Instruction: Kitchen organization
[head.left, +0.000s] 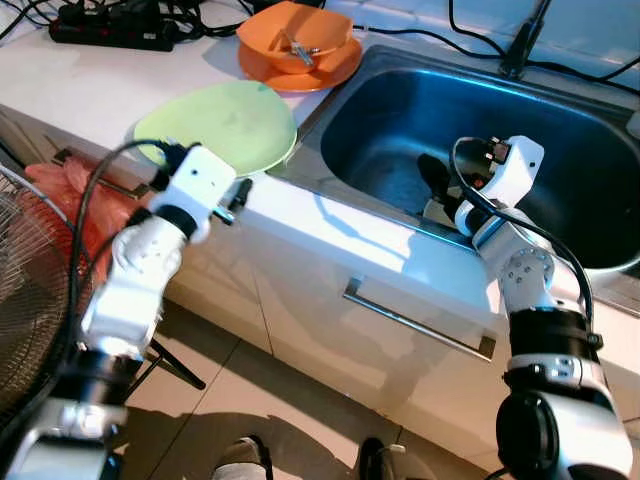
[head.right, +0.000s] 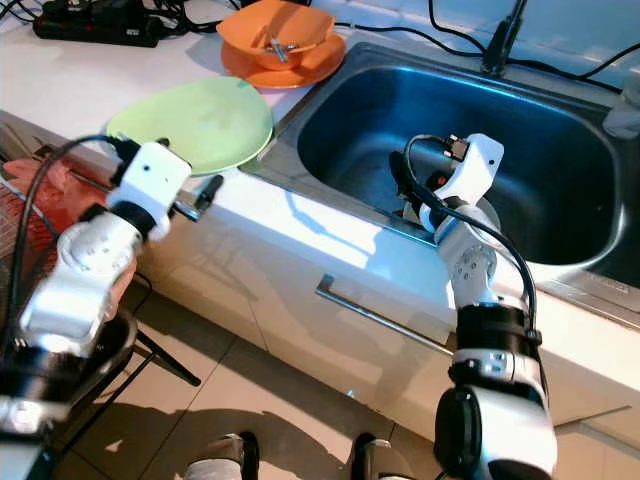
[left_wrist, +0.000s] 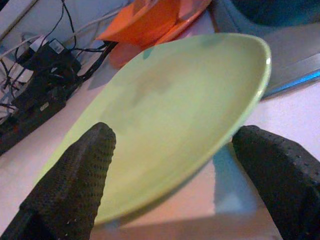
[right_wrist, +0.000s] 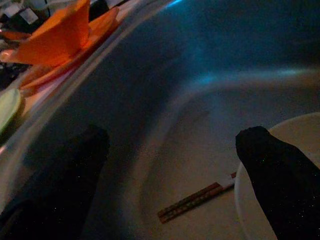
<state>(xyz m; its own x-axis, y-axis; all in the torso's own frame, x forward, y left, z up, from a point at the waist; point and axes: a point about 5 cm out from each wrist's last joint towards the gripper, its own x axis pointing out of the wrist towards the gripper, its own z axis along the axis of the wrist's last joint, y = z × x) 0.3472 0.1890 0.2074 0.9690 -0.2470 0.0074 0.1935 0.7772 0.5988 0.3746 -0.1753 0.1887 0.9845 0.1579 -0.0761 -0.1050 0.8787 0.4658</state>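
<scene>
Green plate sits on the counter beside the sink, close to the front edge. Left gripper is spread wide at its rim. Right gripper hangs open in the basin over chopsticks. Risk: a shallow bite could tip the plate off.
</scene>
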